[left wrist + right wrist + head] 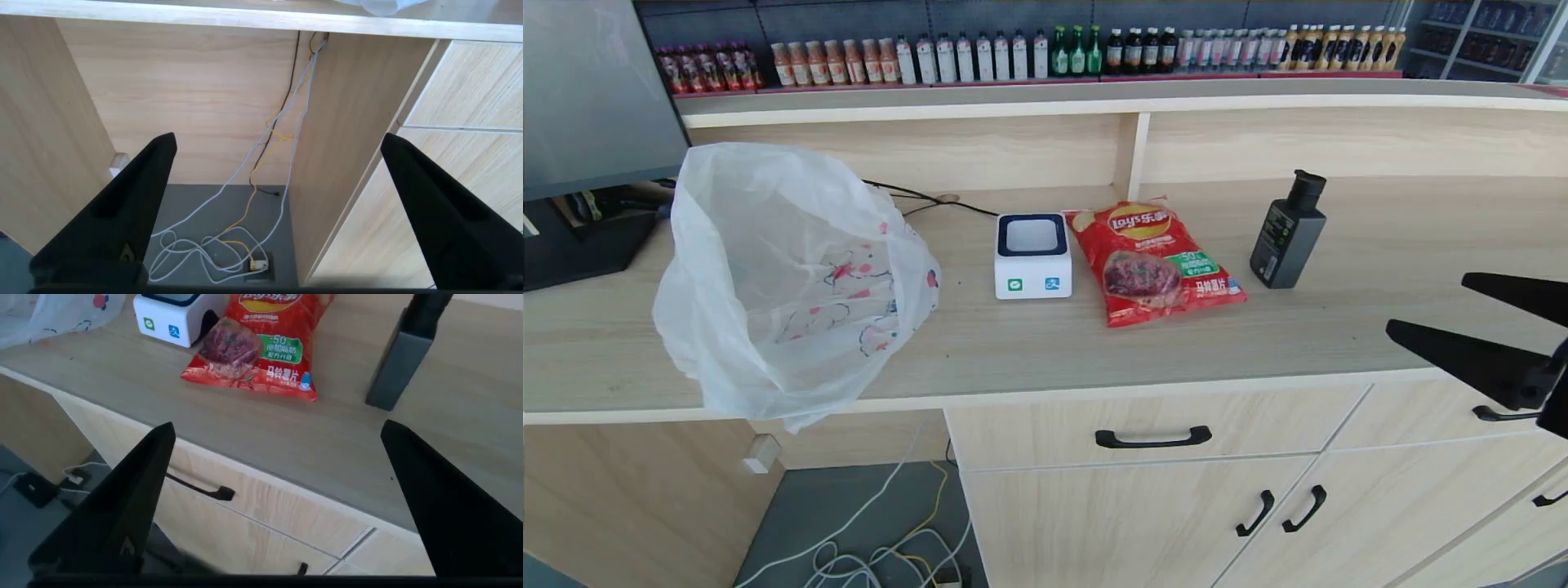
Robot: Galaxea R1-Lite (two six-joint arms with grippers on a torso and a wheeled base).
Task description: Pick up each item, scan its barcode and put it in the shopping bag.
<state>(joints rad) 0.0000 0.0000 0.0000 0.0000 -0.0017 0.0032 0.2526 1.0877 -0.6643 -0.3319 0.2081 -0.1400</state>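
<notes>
Left hand (275, 147): fingers spread wide, nothing held, sitting low and facing the open bay under the desk, where loose cables (214, 245) lie on the floor. On the desk (1029, 343), head view: the shopping bag (792, 278), translucent white with its mouth gaping, is at the 9 o'clock end, slumped over the front edge. The scanner (1032, 256), a white box with a dark-framed window on top, is at 3 o'clock from the bag, near it but not touching. The red chip bag (1152, 261) lies flat, face up, just beside the scanner at its 3 o'clock. The dark bottle (1288, 233) stands upright at 3 o'clock from the chips, apart from them. Right hand (1426, 304): spread wide, empty, near the desk's front edge at 4 o'clock from the bottle, apart from it. A drawer handle (1152, 438) is at 6 o'clock below the chips.
</notes>
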